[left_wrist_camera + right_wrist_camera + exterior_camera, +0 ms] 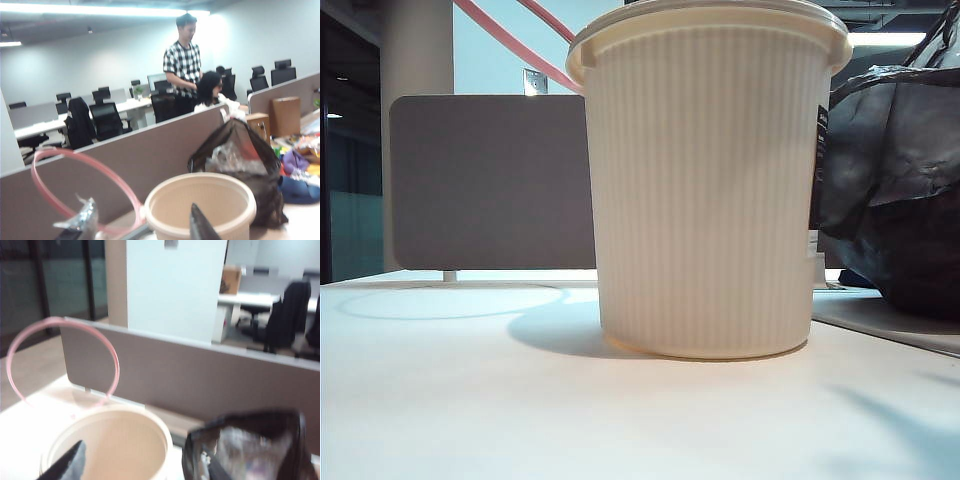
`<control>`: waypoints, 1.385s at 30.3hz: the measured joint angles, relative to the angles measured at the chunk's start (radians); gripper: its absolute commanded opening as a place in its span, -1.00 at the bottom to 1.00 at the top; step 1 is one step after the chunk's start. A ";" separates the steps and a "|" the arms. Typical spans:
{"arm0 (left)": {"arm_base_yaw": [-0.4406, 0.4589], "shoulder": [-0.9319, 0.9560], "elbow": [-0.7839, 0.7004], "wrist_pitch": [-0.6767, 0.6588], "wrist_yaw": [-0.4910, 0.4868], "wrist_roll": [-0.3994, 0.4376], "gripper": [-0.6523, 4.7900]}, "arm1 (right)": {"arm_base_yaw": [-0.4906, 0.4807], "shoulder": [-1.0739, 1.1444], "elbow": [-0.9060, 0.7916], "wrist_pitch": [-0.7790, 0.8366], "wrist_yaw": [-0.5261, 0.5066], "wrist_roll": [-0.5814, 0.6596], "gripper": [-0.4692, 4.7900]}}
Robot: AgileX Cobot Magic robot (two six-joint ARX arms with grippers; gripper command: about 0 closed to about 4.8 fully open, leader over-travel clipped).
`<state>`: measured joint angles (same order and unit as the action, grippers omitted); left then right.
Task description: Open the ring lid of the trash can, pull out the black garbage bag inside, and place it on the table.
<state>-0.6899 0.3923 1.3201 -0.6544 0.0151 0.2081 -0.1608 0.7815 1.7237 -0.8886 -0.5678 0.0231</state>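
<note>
The cream ribbed trash can (705, 200) stands upright on the white table (470, 400). Its pink ring lid (510, 45) is raised, tilting up from the far rim. The black garbage bag (895, 190) sits bulky on the table to the can's right, outside it. Neither gripper shows in the exterior view. In the left wrist view my left gripper (142, 227) hangs open above the near side of the can (240, 192), with the ring lid (75, 152) and bag (250, 160) beyond. My right gripper (142, 471) is open above the empty can (115, 440), beside the bag (260, 445).
A brown-grey partition panel (490, 180) runs behind the table. A grey mat (880, 315) lies under the bag. Beyond the bag are a blue item (300, 190), a cardboard box (285, 115) and mixed clutter. A shiny scrap clings to one left finger (82, 220).
</note>
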 measured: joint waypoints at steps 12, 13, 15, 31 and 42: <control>-0.001 -0.058 -0.018 -0.290 0.069 -0.002 0.11 | 0.063 -0.243 -0.430 0.082 0.016 0.024 0.22; -0.001 -0.062 -0.032 -0.290 0.102 -0.002 0.11 | 0.068 -0.273 -0.468 0.096 0.016 0.027 0.22; -0.001 -0.071 -0.071 -0.285 0.148 -0.002 0.11 | 0.070 -0.328 -0.528 0.131 0.014 0.032 0.22; -0.001 -0.182 -0.513 0.043 0.206 -0.108 0.04 | 0.153 -0.589 -0.906 0.271 0.015 0.078 0.10; -0.001 -0.183 -0.759 0.312 0.206 -0.223 -0.35 | 0.218 -0.593 -1.067 0.325 0.051 0.084 0.10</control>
<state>-0.6907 0.2096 0.5613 -0.3424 0.2207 -0.0147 0.0570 0.1886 0.6567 -0.5640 -0.5167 0.1074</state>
